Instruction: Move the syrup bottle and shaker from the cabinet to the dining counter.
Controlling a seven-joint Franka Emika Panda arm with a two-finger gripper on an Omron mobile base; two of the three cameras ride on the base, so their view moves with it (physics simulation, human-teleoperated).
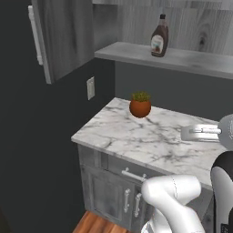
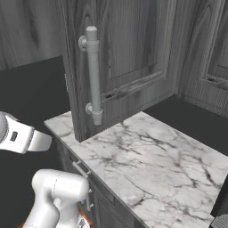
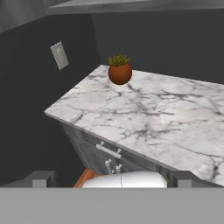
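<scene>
The syrup bottle (image 1: 159,41), dark brown with a white-and-red label, stands upright on the grey shelf (image 1: 191,59) of the open cabinet (image 1: 63,36). The cabinet door (image 2: 129,58) hangs open, with its silver bar handle (image 2: 93,75) facing the right base view. My gripper (image 1: 187,133) hovers level in front of the marble worktop, well below and to the right of the bottle. In the hand view its fingertips (image 3: 41,178) stand wide apart and open, with nothing between them. The shaker and the dining counter are out of view.
An orange plant pot (image 1: 140,105) sits near the back of the short marble worktop (image 1: 136,141), over grey drawers (image 1: 113,195). A wall outlet (image 1: 91,87) is on the dark wall to the left. The open door overhangs the worktop's left end.
</scene>
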